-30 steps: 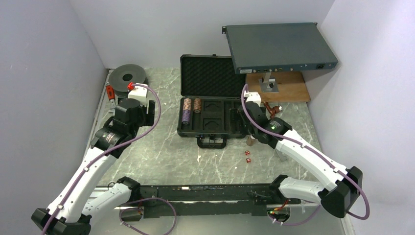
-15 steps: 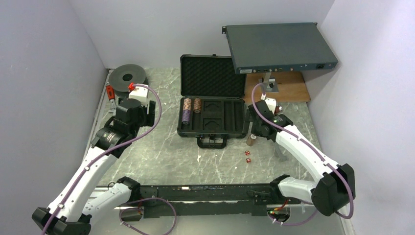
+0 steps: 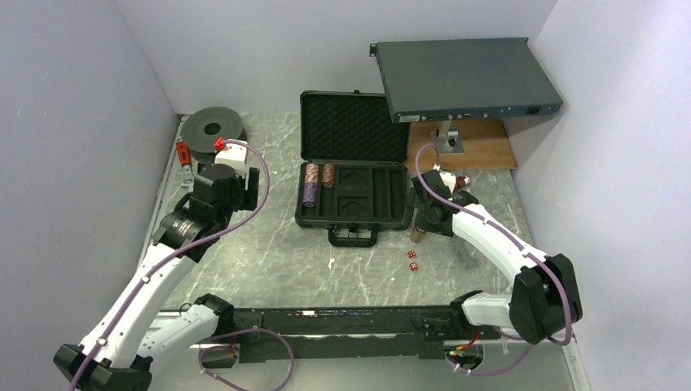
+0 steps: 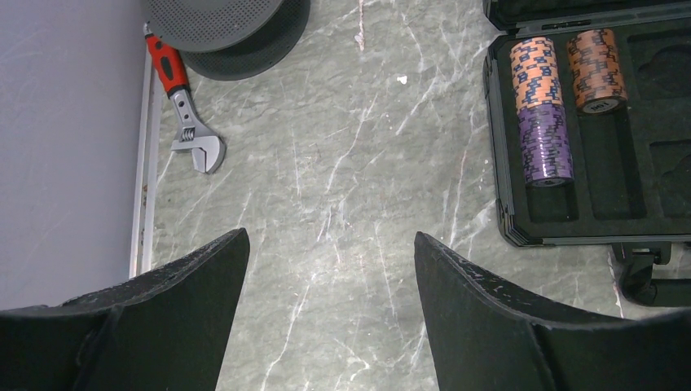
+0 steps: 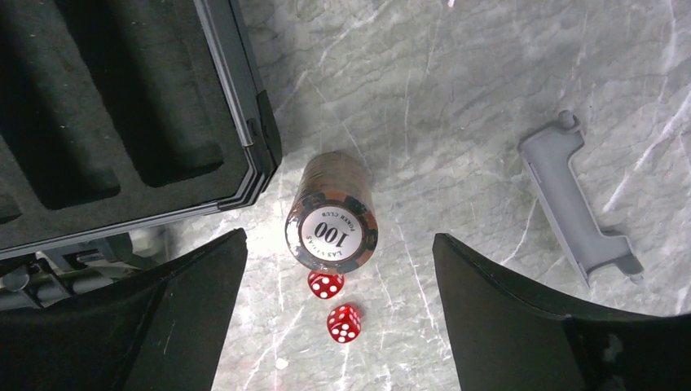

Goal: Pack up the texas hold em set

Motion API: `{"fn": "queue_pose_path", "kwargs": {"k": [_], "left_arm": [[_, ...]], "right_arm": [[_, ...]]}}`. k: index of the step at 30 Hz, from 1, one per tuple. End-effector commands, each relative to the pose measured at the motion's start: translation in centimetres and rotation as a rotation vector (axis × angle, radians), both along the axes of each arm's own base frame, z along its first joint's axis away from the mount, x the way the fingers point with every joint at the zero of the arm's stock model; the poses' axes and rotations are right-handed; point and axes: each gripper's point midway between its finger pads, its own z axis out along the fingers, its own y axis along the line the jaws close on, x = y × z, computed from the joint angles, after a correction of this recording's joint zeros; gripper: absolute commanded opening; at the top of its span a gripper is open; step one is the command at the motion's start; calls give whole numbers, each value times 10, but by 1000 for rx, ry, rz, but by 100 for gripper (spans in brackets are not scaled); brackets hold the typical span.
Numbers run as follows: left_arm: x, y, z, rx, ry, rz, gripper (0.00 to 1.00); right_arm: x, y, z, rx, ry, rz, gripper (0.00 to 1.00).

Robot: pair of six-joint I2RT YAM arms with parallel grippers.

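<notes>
Two red dice (image 5: 343, 322) are lying on the worktop (image 5: 456, 98). A brown chip stack (image 5: 332, 221) is standing just behind, beside the open black case (image 3: 352, 129). The right hand (image 5: 338, 244) is hanging wide open above it, holding nothing. The left hand (image 4: 330, 244) is open, empty too.

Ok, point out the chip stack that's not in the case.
The brown stack with the 100 chip on top, standing on the table beside the case, below the open right gripper. The other stacks lie in the case's slots.
</notes>
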Motion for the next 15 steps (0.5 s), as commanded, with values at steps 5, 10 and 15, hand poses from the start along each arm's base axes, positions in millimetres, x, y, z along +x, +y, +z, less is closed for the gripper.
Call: {"fn": "queue_pose_path", "kwargs": {"k": [5,10,15], "left_arm": [[3,2,8,-5,-31,8,80],[3,2,8,-6,-33,7,80],[3,2,7,-4,-31,9,80]], "right_arm": [[7,-1,-12,26,-12,-27,81],[7,-3,-18,18,6,-31,74],[9,-4,-21,13,9,-30,68]]}}
